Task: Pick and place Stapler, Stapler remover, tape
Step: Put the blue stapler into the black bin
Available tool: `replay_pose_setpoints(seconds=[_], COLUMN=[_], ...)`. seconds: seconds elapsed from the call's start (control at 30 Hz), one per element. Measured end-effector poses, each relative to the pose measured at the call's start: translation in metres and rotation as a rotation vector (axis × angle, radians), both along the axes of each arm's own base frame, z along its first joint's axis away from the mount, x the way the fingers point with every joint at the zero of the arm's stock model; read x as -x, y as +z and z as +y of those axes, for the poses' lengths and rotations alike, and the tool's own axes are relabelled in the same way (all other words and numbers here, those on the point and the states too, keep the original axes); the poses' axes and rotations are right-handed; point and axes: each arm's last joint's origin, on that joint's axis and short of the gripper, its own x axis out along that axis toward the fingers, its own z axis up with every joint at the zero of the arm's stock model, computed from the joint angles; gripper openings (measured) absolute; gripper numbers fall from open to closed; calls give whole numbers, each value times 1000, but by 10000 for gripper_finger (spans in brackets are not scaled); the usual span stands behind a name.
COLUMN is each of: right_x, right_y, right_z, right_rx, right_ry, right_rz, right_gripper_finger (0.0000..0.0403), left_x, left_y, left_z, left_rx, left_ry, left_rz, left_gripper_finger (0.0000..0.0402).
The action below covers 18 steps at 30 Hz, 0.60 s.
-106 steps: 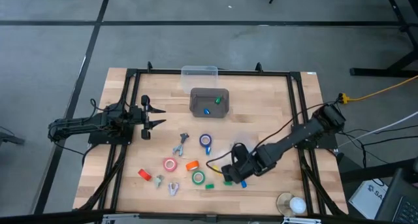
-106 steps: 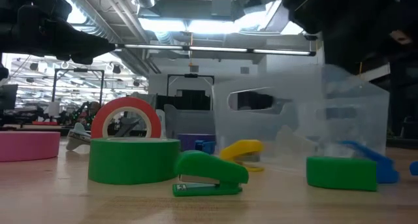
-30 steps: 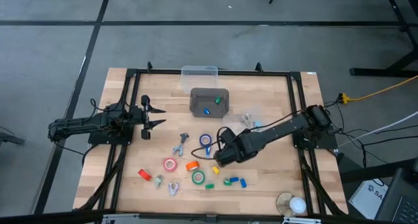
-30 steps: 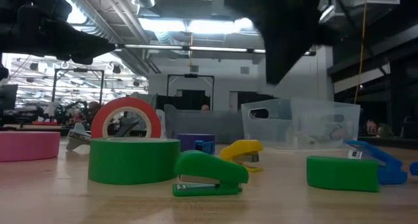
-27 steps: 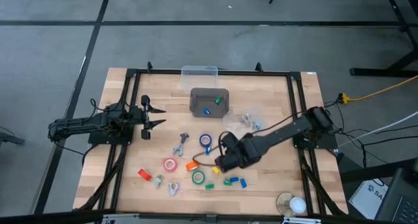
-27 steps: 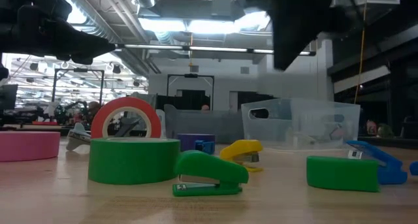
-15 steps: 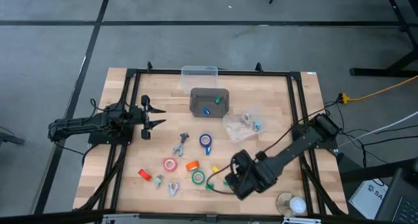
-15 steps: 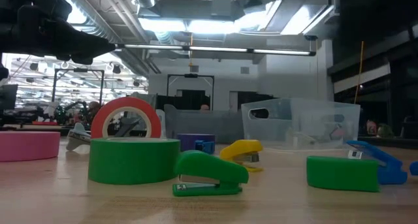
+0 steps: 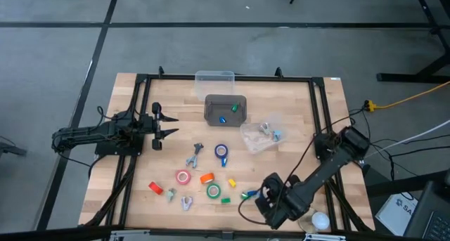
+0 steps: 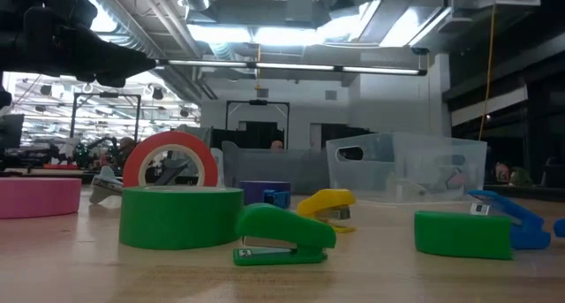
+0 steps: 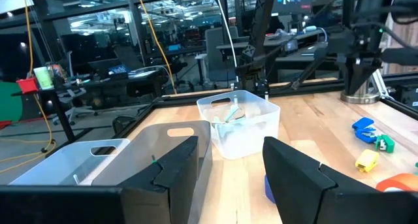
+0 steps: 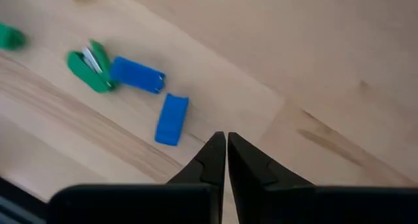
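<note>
In the high view three tape rolls lie flat on the table: blue (image 9: 221, 151), pink (image 9: 183, 177) and green (image 9: 213, 192). Small staplers lie near them: red (image 9: 156, 188), yellow (image 9: 231, 183), green and blue (image 9: 247, 194). Metal staple removers (image 9: 195, 155) (image 9: 186, 202) rest on the wood. My right gripper (image 12: 226, 143) is shut and empty, pointing down over bare wood beside two blue staplers (image 12: 172, 119) and a green one (image 12: 91, 67); it shows near the table's near edge (image 9: 269, 201). My left gripper (image 11: 228, 165) waits open at the left side (image 9: 165, 125).
A grey bin (image 9: 225, 109) holding small blue and green pieces and a clear bin (image 9: 214, 76) stand at the far side. A second clear container (image 9: 259, 135) with items inside sits right of centre. A round white object (image 9: 314, 220) lies at the near right edge.
My right arm has swung from the table's middle, beside the blue tape, toward the near edge, passing over the small staplers and ending beside the blue staplers. The clear container right of centre has moved.
</note>
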Motion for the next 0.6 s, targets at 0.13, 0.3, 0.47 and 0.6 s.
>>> replay_pose_setpoints(seconds=[0.13, 0.3, 0.47, 0.6], right_x=[12, 13, 11, 10], right_y=[-19, -34, -32, -31], right_z=[6, 9, 12, 12], right_rx=[6, 20, 5, -17], right_ry=[64, 310, 351, 263], right_rz=[-13, -28, -39, -60], right_gripper_finger=[22, 22, 22, 25], left_x=[0, 0, 0, 0], left_y=[0, 0, 0, 0], left_z=[0, 0, 0, 0], left_rx=[0, 0, 0, 0], left_ry=[0, 0, 0, 0], left_rz=[0, 0, 0, 0], left_gripper_finger=[169, 169, 169, 169])
